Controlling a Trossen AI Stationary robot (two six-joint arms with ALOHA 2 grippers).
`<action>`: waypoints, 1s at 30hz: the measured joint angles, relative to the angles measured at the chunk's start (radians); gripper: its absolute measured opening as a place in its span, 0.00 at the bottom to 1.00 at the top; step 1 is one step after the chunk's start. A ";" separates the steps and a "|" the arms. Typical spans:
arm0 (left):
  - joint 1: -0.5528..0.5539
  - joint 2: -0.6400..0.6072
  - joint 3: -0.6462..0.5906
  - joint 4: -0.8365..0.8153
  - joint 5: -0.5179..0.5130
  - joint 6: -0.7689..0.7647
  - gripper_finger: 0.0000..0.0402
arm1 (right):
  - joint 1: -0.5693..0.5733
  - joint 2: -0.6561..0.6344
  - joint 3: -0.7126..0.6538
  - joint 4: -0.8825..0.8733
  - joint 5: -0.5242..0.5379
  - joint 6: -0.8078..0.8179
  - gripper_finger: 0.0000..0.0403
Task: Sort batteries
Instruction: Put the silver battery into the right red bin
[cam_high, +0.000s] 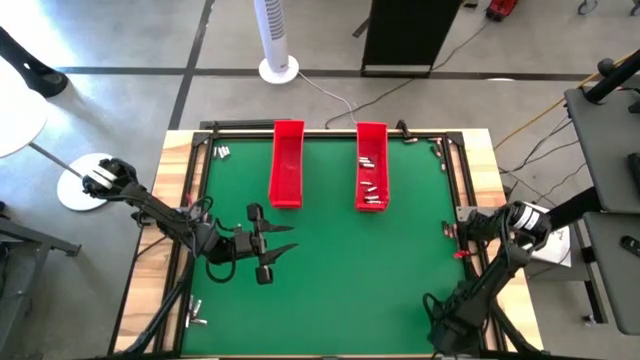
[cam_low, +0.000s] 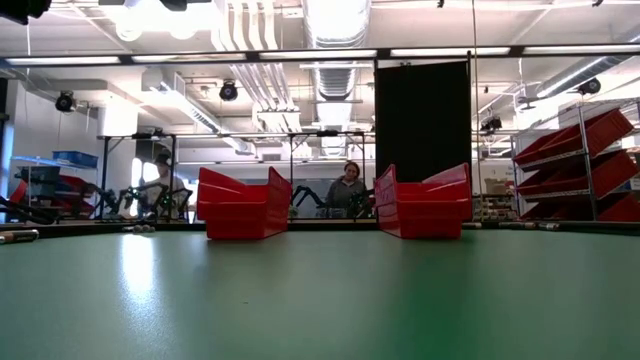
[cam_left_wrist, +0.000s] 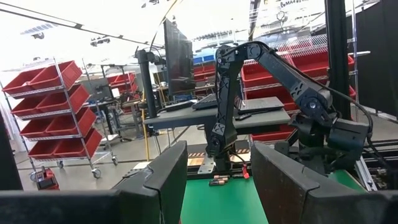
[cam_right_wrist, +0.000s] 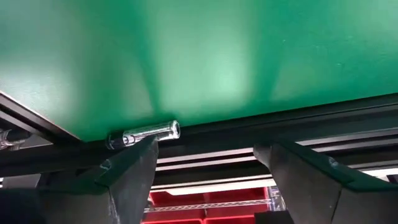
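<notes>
Two long red trays stand at the far side of the green mat; the left one (cam_high: 287, 165) shows nothing inside, and the right one (cam_high: 372, 170) holds several small batteries (cam_high: 371, 190). More batteries lie at the far left corner (cam_high: 221, 152) and the near left edge (cam_high: 196, 320). My right gripper (cam_right_wrist: 208, 155) is open at the mat's right edge (cam_high: 458, 243), slanting down. One silvery battery (cam_right_wrist: 144, 134) lies on its side where the mat meets the black frame, at one fingertip. My left gripper (cam_high: 283, 238) hangs open over the mat's left-centre, holding nothing. My right gripper holds nothing between its fingers. One fingertip (cam_right_wrist: 144, 152) stands right against the battery's side (cam_right_wrist: 149, 132), which lies on the mat along the frame. I cannot tell whether the finger touches it.
A black frame (cam_right_wrist: 249, 134) runs around the mat. Open green mat lies between the trays and the near edge (cam_low: 320, 300). A person (cam_low: 350, 185) sits in the room beyond the trays. Two batteries (cam_left_wrist: 219, 181) lie at the mat's edge by the right arm's base.
</notes>
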 joint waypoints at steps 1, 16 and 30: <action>0.000 0.000 0.000 0.000 0.000 0.000 0.39 | -0.001 0.000 -0.004 -0.001 -0.001 -0.005 0.72; 0.000 0.000 0.000 0.004 0.000 0.000 0.39 | -0.052 -0.006 0.006 -0.212 0.150 -0.042 0.70; 0.000 0.000 0.000 0.004 0.000 -0.005 0.39 | 0.020 -0.073 0.066 -0.128 0.212 -0.036 0.73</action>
